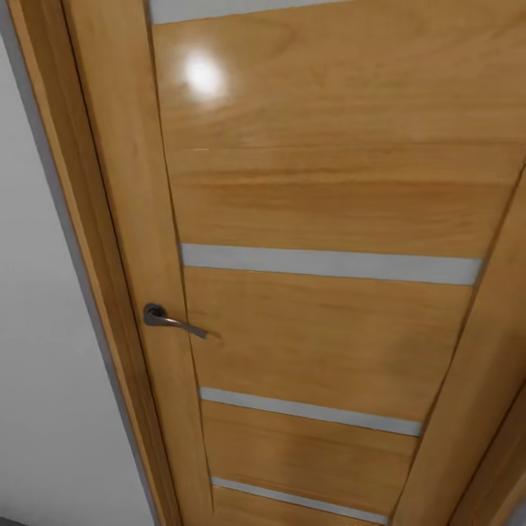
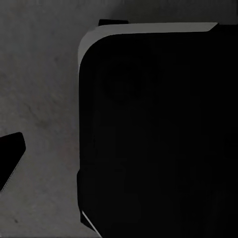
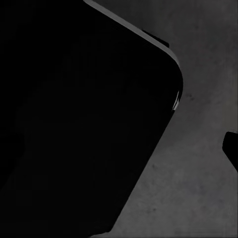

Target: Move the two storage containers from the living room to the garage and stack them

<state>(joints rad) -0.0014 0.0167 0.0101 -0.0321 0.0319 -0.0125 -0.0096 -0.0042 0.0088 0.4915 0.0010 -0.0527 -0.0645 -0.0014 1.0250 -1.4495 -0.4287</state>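
Close to the head camera: one wooden door (image 1: 321,219), shut, with four pale horizontal strips (image 1: 329,264) and one metal lever handle (image 1: 169,320); pale wall (image 1: 44,365) beside its frame. Wrist views: dark grey concrete floor (image 2: 44,99) beneath a black rounded robot body (image 2: 158,139). Gripper opening and any load: cannot tell. Storage containers nowhere in sight, position unknown. Risk, judged: base striking the shut door if driven forward, or lever missed through an oblique approach.

Honey-brown wooden door w/ pale horizontal strips (image 1: 329,219) stood directly ahead; curved dark metal lever handle (image 1: 172,320) sat at its left edge, plain white wall (image 1: 44,365) left of frame.
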